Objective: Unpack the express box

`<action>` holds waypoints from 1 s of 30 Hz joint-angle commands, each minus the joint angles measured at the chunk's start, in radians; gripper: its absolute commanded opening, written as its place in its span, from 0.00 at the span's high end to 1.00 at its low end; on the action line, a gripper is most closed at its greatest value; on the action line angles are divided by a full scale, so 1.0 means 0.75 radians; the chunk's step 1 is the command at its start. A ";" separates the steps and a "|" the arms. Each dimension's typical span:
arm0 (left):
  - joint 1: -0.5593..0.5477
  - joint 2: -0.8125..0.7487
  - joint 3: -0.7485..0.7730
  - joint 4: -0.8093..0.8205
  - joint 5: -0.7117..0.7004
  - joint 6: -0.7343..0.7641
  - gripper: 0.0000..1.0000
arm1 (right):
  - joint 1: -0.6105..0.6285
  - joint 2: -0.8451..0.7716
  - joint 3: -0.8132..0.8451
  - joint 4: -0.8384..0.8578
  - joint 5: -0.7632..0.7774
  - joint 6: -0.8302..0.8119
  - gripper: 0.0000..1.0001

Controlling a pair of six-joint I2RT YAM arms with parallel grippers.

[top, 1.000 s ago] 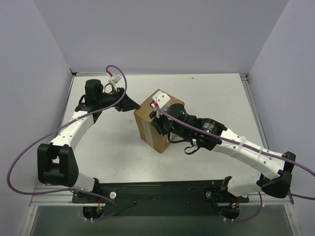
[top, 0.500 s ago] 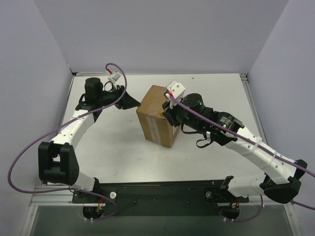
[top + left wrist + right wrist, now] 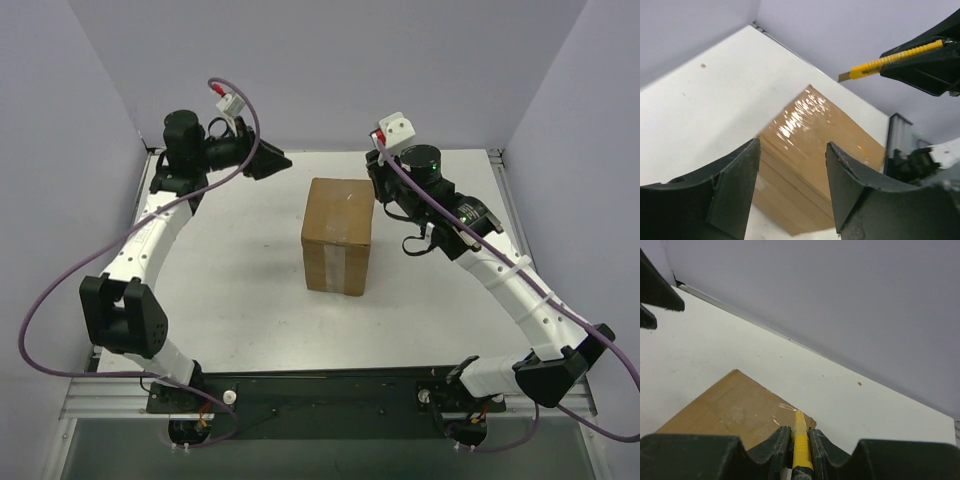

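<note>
The express box (image 3: 338, 232), a brown carton with clear tape down its front, stands shut in the middle of the table. In the left wrist view the box (image 3: 812, 150) lies beyond my left gripper (image 3: 792, 150), which is open with nothing between its fingers. From above, the left gripper (image 3: 277, 160) hovers behind and left of the box, apart from it. My right gripper (image 3: 800, 432) is shut on a yellow utility knife (image 3: 801, 440), whose tip points over the far corner of the box (image 3: 735, 407). The right gripper (image 3: 378, 188) hangs just behind the box's back right corner.
The white table (image 3: 220, 270) is walled by grey panels at the back and both sides. The knife (image 3: 890, 61) and right gripper (image 3: 930, 67) show at the upper right of the left wrist view. Purple cables loop off both arms.
The box has swung from tilted under the right gripper to standing square mid-table. Both arms rose and drew back toward the rear. The left jaws spread wider.
</note>
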 commanded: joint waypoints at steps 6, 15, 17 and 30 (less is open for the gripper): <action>-0.193 0.416 0.580 -0.350 -0.084 0.670 0.29 | -0.229 -0.166 -0.090 -0.066 0.053 -0.047 1.00; -0.268 0.635 0.693 -0.368 0.043 0.691 0.27 | -0.436 -0.301 -0.186 -0.146 0.022 0.004 1.00; -0.279 0.664 0.707 -0.397 0.086 0.713 0.27 | -0.483 -0.313 -0.199 -0.152 0.010 0.022 1.00; -0.275 0.917 0.992 -1.186 -0.176 1.049 0.52 | -0.612 -0.291 -0.244 -0.128 -0.041 0.088 1.00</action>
